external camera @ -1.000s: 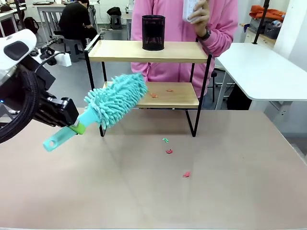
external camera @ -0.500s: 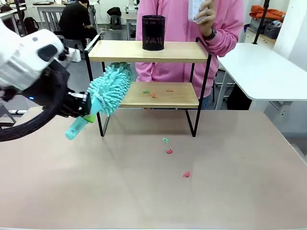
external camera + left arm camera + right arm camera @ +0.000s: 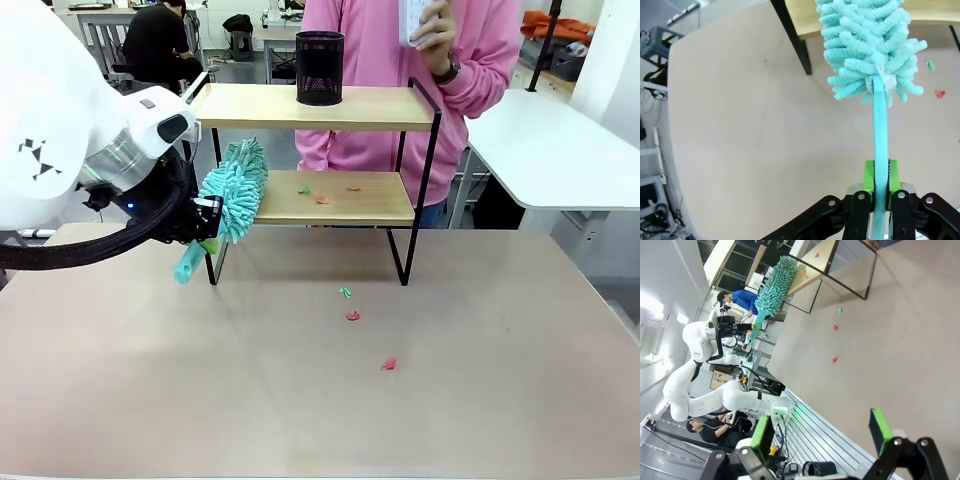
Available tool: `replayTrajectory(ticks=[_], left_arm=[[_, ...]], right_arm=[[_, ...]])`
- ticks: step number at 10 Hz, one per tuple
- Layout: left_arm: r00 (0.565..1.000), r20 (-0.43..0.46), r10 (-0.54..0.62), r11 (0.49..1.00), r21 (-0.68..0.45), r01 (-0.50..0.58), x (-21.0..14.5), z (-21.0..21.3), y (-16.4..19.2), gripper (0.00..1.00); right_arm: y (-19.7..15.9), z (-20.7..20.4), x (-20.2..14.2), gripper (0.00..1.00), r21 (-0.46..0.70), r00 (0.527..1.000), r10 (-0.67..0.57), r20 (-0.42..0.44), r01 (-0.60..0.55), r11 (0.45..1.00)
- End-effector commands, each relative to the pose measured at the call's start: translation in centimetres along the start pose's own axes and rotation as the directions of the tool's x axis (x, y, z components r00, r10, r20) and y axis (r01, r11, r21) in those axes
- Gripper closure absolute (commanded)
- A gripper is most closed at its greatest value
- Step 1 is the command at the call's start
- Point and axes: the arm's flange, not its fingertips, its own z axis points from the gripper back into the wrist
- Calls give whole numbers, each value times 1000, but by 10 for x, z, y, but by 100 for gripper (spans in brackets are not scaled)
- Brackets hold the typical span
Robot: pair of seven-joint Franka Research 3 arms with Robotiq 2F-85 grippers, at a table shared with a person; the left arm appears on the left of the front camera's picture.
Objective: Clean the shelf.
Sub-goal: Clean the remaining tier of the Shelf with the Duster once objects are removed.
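1. The table [image 3: 300, 400] fills the lower half of the front view, tan and flat.
2. Your left arm [image 3: 60, 130] comes in big and white from the left edge of that view.
3. A person in a pink top [image 3: 370, 50] stands behind the shelf at top centre, one hand [image 3: 432, 25] raised and holding something white.
4. The shelf [image 3: 370, 105] stands at the table's far side, upper centre of the front view, with two wooden boards in a black frame.
5. The teal duster [image 3: 235, 190] slants up to the right. Its fluffy head is at the left end of the lower board, its tip just under the top board.
6. A black mesh cup [image 3: 320, 68] stands on the top board.
7. Your left hand [image 3: 881, 175] is pressed together, pinching the duster's handle between its green pads.
8. Your right hand [image 3: 821, 432] is spread wide, holding nothing.
9. Small scraps [image 3: 322, 199] lie on the lower board, and three more [image 3: 352, 315] lie on the table in front of the shelf.
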Motion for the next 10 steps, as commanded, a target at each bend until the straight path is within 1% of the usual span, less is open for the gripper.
replayTrajectory(ticks=[1, 4, 6, 8, 10], left_arm=[[1000, 11, 1, 1000, -4, -1, 12, -4, -9, 88], [1000, -4, -5, 999, 34, 5, 26, -23, -22, 88], [998, -28, -63, 998, 14, 63, 37, -36, -40, 88], [994, -28, -110, 994, -24, 110, 43, -40, -57, 88], [982, -17, -190, 981, -46, 189, 51, -46, -78, 88]], right_arm=[[1, 0, 3, 0, 13, 1000, 25, 18, -25, 1000], [1, 0, 3, 0, 13, 1000, 25, 18, -25, 1000], [1, 0, 3, 0, 13, 1000, 25, 18, -25, 1000], [1, 0, 3, 0, 13, 1000, 25, 18, -25, 1000], [1, 0, 3, 0, 13, 1000, 25, 18, -25, 1000]])
